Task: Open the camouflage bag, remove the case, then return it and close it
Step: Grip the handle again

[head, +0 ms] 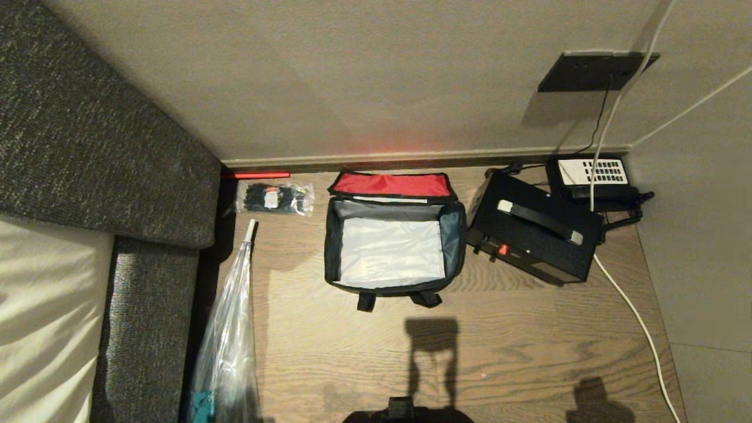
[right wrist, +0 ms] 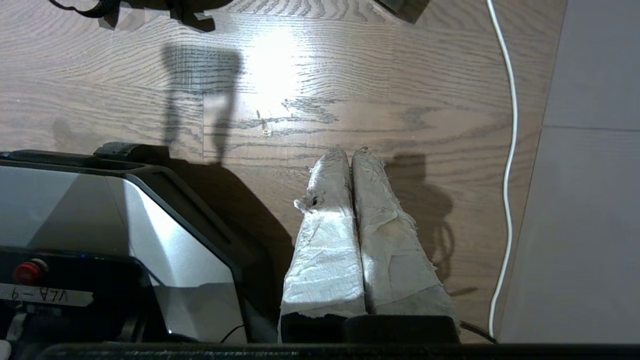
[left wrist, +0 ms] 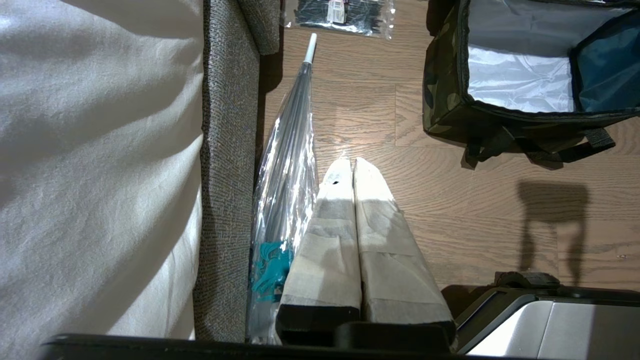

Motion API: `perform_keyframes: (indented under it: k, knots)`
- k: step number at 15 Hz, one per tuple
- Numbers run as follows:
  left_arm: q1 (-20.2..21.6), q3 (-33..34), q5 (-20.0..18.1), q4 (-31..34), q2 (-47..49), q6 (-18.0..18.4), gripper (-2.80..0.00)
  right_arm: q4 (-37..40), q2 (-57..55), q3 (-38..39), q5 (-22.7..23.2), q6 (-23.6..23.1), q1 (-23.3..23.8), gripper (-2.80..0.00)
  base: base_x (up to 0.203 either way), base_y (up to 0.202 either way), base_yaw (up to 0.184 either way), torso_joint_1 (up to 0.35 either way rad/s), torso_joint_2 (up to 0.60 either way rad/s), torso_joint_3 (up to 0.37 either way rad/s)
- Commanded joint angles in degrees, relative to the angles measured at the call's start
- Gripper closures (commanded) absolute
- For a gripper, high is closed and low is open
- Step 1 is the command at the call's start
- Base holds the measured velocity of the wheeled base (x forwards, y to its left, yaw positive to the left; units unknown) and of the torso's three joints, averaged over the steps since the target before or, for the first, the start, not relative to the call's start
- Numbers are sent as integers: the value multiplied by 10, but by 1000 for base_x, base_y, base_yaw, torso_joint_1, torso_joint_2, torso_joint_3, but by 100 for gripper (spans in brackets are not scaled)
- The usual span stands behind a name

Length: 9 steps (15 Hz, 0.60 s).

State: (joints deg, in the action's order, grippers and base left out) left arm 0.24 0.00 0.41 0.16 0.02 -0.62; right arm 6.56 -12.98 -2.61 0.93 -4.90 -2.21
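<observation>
Bag (head: 393, 247) on the wood floor (head: 517, 352), near the wall, wide open: red-lined lid (head: 390, 184) flipped back toward the baseboard, silvery lining bare inside, nothing in it. Two black strap ends (head: 399, 299) stick out from its near side. Camouflage fabric shows on the outer wall in the left wrist view.

Case (head: 534, 235) out of the bag, standing on the floor just right of it, turned at an angle, handle on top, small red mark on its long near side. Telephone (head: 590, 176) behind the case, in the corner. White cable (head: 631, 311) runs along the floor past the case's right end.

Packet of black ties (head: 273, 198) left of the bag, near the wall. Clear umbrella (head: 232, 341) lies beside the grey sofa (head: 88, 147).

Left gripper (left wrist: 347, 165) over bare floor beside the umbrella, well short of the bag, jaws pressed together, holding nothing. Right gripper (right wrist: 350, 155) over bare floor near the cable, jaws pressed together, empty.
</observation>
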Motion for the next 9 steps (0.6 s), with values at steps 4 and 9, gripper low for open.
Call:
perform_keyframes:
  k: [4,9]
  knots:
    - [1,2,0,0,-1,-1,0,-14,-1,5,-1,1,-1,0,0,0,0,0,0,0]
    - [0,2,0,0,-1,0,0,-26,13,9,0,6,5,0,0,0,0,0,0,0]
